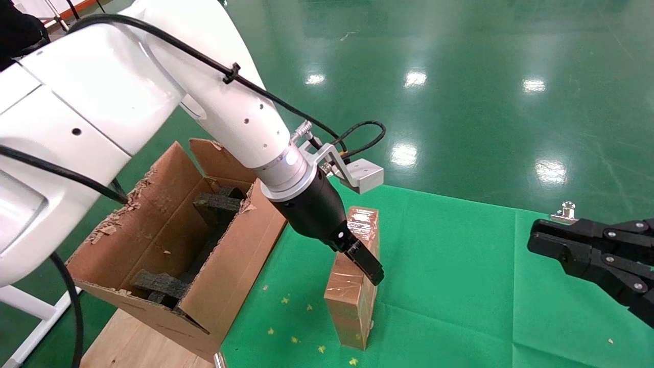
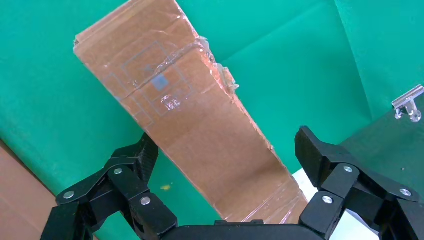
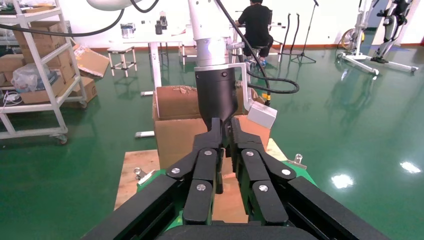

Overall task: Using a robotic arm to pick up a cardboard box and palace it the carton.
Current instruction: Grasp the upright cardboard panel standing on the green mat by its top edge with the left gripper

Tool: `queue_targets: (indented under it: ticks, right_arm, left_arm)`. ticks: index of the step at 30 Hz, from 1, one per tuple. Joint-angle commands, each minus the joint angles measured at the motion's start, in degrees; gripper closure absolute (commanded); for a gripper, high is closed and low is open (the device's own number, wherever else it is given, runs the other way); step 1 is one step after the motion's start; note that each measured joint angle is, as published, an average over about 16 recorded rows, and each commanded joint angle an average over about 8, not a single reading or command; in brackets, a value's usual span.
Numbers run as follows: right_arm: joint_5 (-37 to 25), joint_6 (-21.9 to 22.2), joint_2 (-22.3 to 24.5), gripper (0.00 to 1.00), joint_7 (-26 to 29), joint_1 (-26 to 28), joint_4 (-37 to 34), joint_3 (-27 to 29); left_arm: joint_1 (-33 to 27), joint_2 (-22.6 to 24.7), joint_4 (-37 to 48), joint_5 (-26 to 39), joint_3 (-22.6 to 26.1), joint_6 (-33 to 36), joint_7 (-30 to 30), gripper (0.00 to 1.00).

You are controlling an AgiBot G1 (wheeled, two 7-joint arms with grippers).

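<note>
My left tool [image 2: 227, 150] open, straddling the cardboard box [image 2: 190, 117]; grasp step, not yet closed; next: close, lift, into the carton [image 1: 168, 240]; right tool [image 3: 226, 131] parked, fingers together.

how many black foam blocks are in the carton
2 visible: one foam block at the far end of the carton, another foam block at its near end. More may be hidden behind the walls.

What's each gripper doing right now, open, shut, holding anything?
Left gripper: open, fingers straddling the cardboard box, not clamped.
Right gripper: shut, empty, parked off to the right.
</note>
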Motion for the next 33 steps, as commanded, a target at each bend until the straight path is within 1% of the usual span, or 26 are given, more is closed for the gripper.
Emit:
queue_targets:
  ticks: [1, 27, 30, 33]
  right_arm:
    - [0.0, 0.0, 0.0, 0.00, 0.0, 0.0, 0.0, 0.0]
    - [0.0, 0.0, 0.0, 0.00, 0.0, 0.0, 0.0, 0.0]
    - [0.0, 0.0, 0.0, 0.00, 0.0, 0.0, 0.0, 0.0]
    - [0.0, 0.0, 0.0, 0.00, 0.0, 0.0, 0.0, 0.0]
  left_arm:
    - [0.0, 0.0, -0.1, 0.0, -0.1, 0.0, 0.0, 1.00]
    - [0.1, -0.4, -0.5, 0.1, -0.4, 0.0, 0.0, 1.00]
    - [-0.5, -1.3, -1.2, 0.2, -0.4, -0.1, 0.2, 1.00]
    - [-2.1, -3.2, -2.8, 0.2, -0.6, -0.2, 0.3, 1.00]
